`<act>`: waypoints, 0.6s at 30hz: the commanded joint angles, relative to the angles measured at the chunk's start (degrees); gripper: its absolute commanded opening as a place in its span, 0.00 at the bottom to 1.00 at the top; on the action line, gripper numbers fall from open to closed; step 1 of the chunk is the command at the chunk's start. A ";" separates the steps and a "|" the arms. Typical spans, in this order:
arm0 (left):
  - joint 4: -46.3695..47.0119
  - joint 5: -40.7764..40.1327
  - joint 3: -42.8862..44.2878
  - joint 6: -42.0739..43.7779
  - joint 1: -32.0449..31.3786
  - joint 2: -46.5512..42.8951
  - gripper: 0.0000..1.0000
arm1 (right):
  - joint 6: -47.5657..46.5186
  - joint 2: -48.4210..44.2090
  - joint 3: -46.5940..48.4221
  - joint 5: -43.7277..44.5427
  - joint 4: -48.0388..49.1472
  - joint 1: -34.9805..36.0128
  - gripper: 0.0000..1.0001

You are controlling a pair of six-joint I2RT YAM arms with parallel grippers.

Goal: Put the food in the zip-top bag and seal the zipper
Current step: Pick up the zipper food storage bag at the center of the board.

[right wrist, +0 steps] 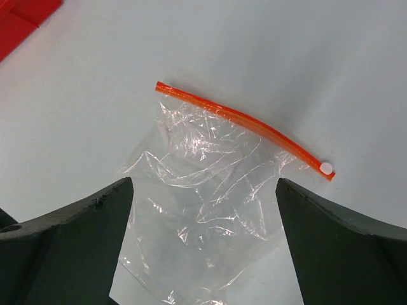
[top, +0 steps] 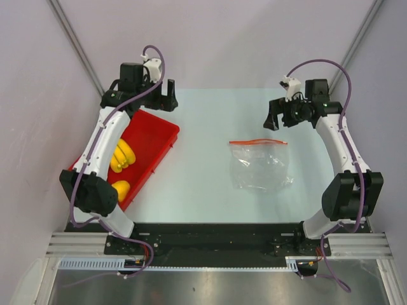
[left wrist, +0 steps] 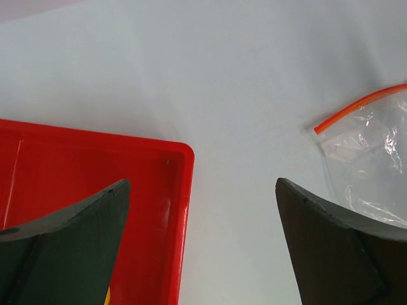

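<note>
The clear crinkly zip-top bag (top: 259, 166) lies flat on the table right of centre, its red-orange zipper (top: 257, 142) along the far edge. It also shows in the right wrist view (right wrist: 210, 203) with the zipper (right wrist: 245, 124) and a white slider at its right end. A yellow banana bunch (top: 123, 156) and a round yellow-orange fruit (top: 120, 189) sit in the red tray (top: 159, 136) at left. My left gripper (top: 163, 96) is open and empty above the tray's far corner. My right gripper (top: 275, 117) is open and empty, held above the table beyond the bag. Red fruit and grapes are hidden.
The left arm's links cover part of the red tray (left wrist: 95, 165). In the left wrist view a corner of the bag (left wrist: 369, 152) and its zipper end (left wrist: 356, 108) show at the right. Grey walls close in the table at the back and sides.
</note>
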 commanded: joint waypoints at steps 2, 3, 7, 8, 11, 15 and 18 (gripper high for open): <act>9.59 -1.04 -11.09 -4.07 0.30 -9.54 1.00 | -1.69 -0.07 -0.65 3.56 -0.04 1.36 1.00; 11.26 -1.22 -12.44 -3.64 0.30 -10.51 1.00 | -2.04 0.46 -0.30 4.70 -0.30 1.36 1.00; 8.91 -1.31 -13.77 -2.06 0.12 -10.35 1.00 | -6.43 4.06 1.63 5.32 -2.76 1.45 1.00; 8.29 -0.70 -13.34 -1.45 0.04 -10.17 1.00 | -7.04 4.94 2.59 5.76 -3.11 1.45 1.00; 6.97 6.12 -13.94 6.00 0.03 -10.78 1.00 | -11.34 9.15 5.49 5.59 -6.35 1.62 1.00; 7.85 12.47 -16.32 8.93 0.12 -12.28 1.00 | -22.05 15.40 10.32 5.59 -11.72 1.80 1.00; 7.67 15.55 -16.32 9.72 0.03 -11.58 1.00 | -25.24 20.32 12.61 7.34 -13.57 2.15 0.98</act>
